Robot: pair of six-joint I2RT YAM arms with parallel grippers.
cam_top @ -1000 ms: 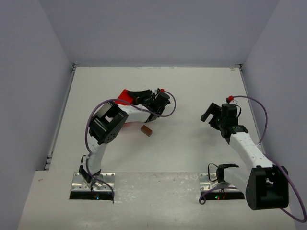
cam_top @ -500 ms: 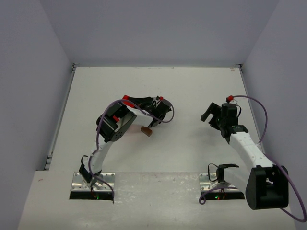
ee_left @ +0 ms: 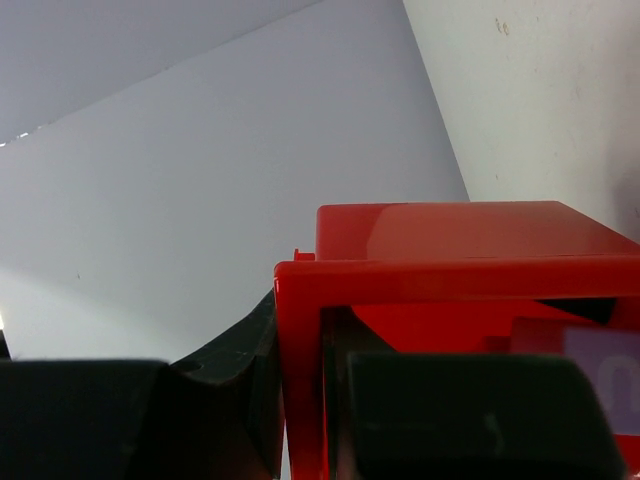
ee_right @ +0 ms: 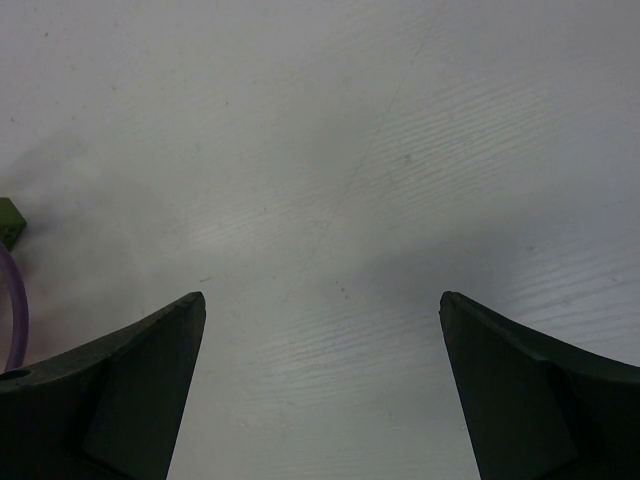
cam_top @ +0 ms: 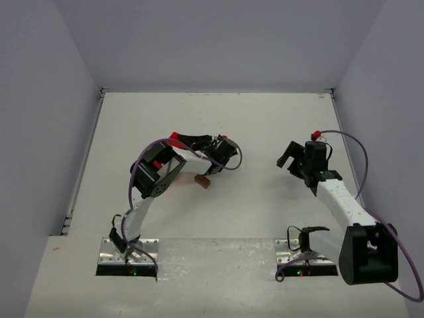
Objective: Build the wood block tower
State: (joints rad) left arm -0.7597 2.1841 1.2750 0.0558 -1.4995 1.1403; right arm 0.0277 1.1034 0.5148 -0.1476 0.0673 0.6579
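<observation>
Brown block [cam_top: 202,181] unmoved; left fingers [ee_left: 470,420] (clamping red bin [ee_left: 450,250]) have shifted

A red plastic bin [ee_left: 450,240] is filling the lower part of my left wrist view, its rim and inside showing. The white worktop [cam_top: 265,119] is lying between pale grey walls [cam_top: 218,40]. Something small and green [ee_right: 8,222] is peeking in at my right wrist view's left edge.

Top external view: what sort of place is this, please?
Probably a robot test cell in a lab: a white table closed in by plain grey panels, a left arm and a right arm bolted at its near edge, with a red bin and a small brown block.
</observation>
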